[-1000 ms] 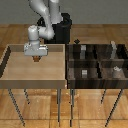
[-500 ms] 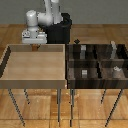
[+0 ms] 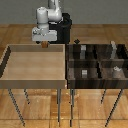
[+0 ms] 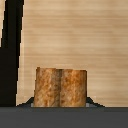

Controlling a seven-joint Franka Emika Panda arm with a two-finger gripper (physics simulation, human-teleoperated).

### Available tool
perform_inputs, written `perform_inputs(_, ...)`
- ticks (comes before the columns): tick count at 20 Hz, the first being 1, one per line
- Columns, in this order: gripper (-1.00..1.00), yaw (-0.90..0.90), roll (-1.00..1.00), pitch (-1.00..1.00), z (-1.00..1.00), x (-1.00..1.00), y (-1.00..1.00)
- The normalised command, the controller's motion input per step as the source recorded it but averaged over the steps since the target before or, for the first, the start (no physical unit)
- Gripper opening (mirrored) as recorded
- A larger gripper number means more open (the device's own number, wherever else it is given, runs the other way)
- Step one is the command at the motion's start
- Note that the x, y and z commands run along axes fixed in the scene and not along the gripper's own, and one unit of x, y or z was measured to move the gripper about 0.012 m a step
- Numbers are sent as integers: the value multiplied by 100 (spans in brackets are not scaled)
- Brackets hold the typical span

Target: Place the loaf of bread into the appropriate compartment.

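You have the gripper (image 3: 45, 43) closed on the loaf of bread (image 3: 46, 44), which hangs beneath it as a small brown lump above the far wall of the light wooden tray (image 3: 10, 65). The loaf is lifted clear of the tray floor, not resting on it. In the wrist view the loaf of bread (image 4: 61, 87) fills the lower middle: a brown, crusty block with a faint vertical seam, and the pale tray floor lies behind it. You cannot make out the fingers themselves there, only dark shapes at either side of the loaf's base. Just beside the tray, on the exterior view's right, stands the dark compartment box (image 3: 70, 70), split by dividers into several cells. Small grey objects (image 3: 84, 72) sit in some of those cells. The loaf is well apart from the box.
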Motion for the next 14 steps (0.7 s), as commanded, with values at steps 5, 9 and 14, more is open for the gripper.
perform_inputs(5, -100, 0, 0, 0, 0, 0, 100)
perform_inputs(9, -100, 0, 0, 0, 0, 0, 100)
perform_inputs(14, -100, 0, 0, 0, 0, 0, 100)
